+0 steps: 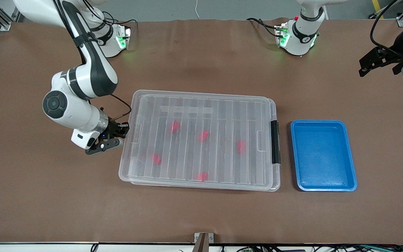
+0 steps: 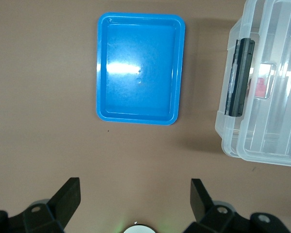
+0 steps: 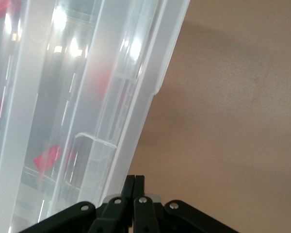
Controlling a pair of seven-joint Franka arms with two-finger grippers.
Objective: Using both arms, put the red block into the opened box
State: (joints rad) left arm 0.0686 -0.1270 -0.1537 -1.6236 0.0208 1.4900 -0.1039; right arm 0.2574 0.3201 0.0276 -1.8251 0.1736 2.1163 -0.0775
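Note:
The box (image 1: pixel 201 94) is a wide clear bin in the middle of the table, and its ribbed lid (image 1: pixel 222 115) lies on it. A black clip handle (image 1: pixel 275 141) sits on the end toward the left arm. Several red blocks (image 1: pixel 203 135) show blurred through the lid. My right gripper (image 1: pixel 121 131) is low at the box's end toward the right arm. It is shut, its tips (image 3: pixel 135 178) right beside the lid's rim (image 3: pixel 150 87), with nothing seen between them. My left gripper (image 1: pixel 380 63) hangs open and empty over the table at the left arm's end.
A blue tray (image 1: pixel 323 122) with nothing in it lies beside the box's clip end, toward the left arm's end. The left wrist view looks down on the blue tray (image 2: pixel 138 68) and the clip handle (image 2: pixel 240 77). Brown tabletop surrounds both containers.

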